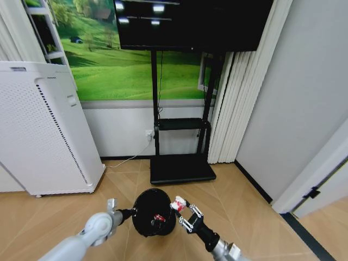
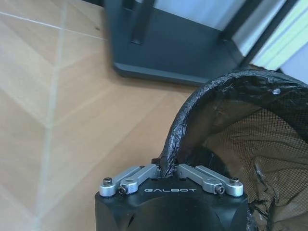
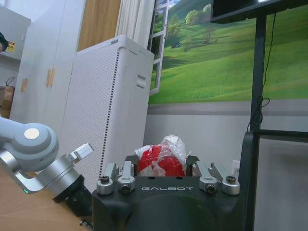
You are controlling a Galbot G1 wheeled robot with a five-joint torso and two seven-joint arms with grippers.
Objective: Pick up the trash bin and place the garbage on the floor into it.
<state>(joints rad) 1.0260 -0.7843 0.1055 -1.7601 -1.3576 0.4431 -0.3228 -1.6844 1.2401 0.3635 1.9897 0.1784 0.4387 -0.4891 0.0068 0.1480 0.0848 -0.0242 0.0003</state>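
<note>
left gripper (image 2: 168, 173) clamps the trash bin (image 1: 153, 211) rim at its nine o'clock, above the floor (image 1: 239, 206); right gripper (image 1: 181, 213) at three o'clock, pinching a red-and-white wrapper (image 3: 161, 156).

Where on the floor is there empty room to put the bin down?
Bare floor lies between the TV stand base and the right wall. It is mostly open around the bin, held by the left gripper, with the right gripper holding a wrapper.
</note>
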